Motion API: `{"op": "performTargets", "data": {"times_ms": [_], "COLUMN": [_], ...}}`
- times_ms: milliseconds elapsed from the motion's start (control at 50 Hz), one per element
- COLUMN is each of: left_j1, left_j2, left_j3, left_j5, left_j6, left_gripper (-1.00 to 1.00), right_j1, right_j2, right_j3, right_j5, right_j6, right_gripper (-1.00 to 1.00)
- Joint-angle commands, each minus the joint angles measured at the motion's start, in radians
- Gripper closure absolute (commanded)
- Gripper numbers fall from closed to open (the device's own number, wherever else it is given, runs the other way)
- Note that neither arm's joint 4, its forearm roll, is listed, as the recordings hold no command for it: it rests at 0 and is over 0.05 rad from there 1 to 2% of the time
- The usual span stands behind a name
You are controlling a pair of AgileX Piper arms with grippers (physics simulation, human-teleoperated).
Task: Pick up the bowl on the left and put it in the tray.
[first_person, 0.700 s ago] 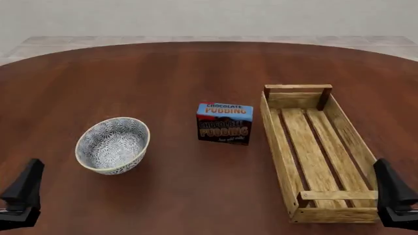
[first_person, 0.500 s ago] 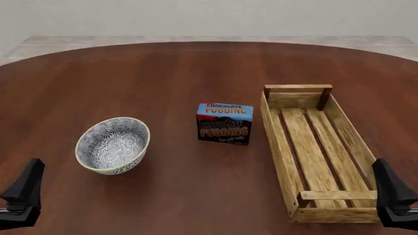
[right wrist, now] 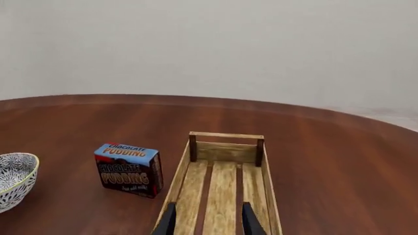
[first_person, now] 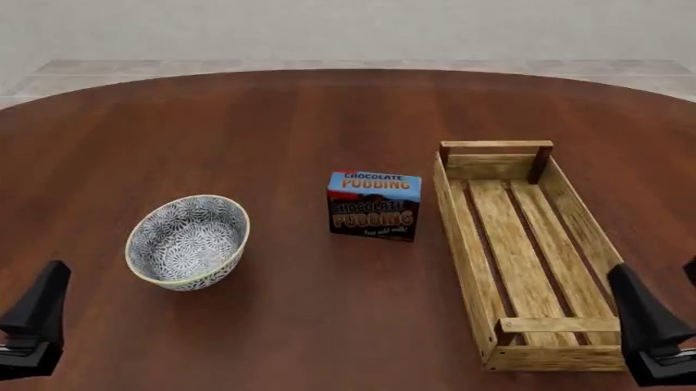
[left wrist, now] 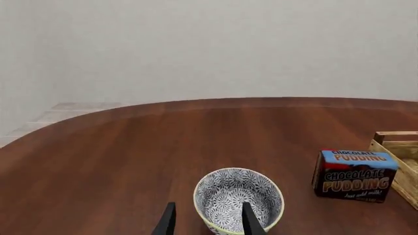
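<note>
Left end effector (first_person: 35, 330): low at the near left edge of the round reddish-brown wooden desk (first_person: 326, 114), short of the bowl and apart from it; fingers (left wrist: 247, 220) parted with a clear gap in the left wrist view, nothing between them, nothing touched. Lined up toward the bowl, most likely as the opening of the reach.

Bowl: round ceramic bowl with blue-grey and white floral pattern and pale yellowish rim (first_person: 187, 241); upright on the left half of the desk, mouth up, free on all sides. Rim exposed, so probably a pinch over the near wall.

Box: blue and dark-brown chocolate pudding box (first_person: 373, 204); standing on edge between bowl and tray, nearer the tray, touching neither. Judged the one obstacle on a straight carry, so the bowl likely needs lifting above it.

Tray: long light-wood slatted crate with low sides and raised end bars (first_person: 462, 236); on the right half, long axis running away from the arms, slats bare. Nothing of the task done so far.

Right end effector (first_person: 647, 342): low at the near right corner, just by the tray's near end bar; fingers (right wrist: 248, 221) spread apart in the right wrist view, nothing gripped, pointing along the tray; no visible contact with it.
</note>
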Motion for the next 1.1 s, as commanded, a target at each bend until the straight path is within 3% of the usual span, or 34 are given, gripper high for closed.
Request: {"op": "performTargets", "data": {"times_ms": [20, 560, 740, 780, 820, 1100], "left_j1": [0.002, 0.016, 0.014, 0.016, 0.013, 0.03], "left_j2": [-0.002, -0.003, -0.003, -0.003, -0.003, -0.004], "left_j3": [-0.013, -0.03, -0.032, -0.027, -0.031, -0.042], "left_j5": [0.011, 0.024, 0.024, 0.0, 0.015, 0.025], "left_j6": [0.002, 0.006, 0.006, 0.063, 0.026, 0.022], "left_gripper": [-1.0, -1.0, -1.0, -1.0, -1.0, -1.0], "right_j1": [0.095, 0.179, 0.235, 0.261, 0.262, 0.314], "right_j2": [0.001, 0.101, 0.183, 0.201, 0.207, 0.32], "right_j3": [-0.046, -0.087, -0.106, -0.106, -0.115, -0.134], "right_j5": [0.033, -0.038, -0.101, -0.116, -0.118, -0.205], "right_j6": [-0.012, -0.02, -0.015, -0.013, -0.023, -0.007], "right_gripper": [-1.0, -1.0, -1.0, -1.0, -1.0, -1.0]}}
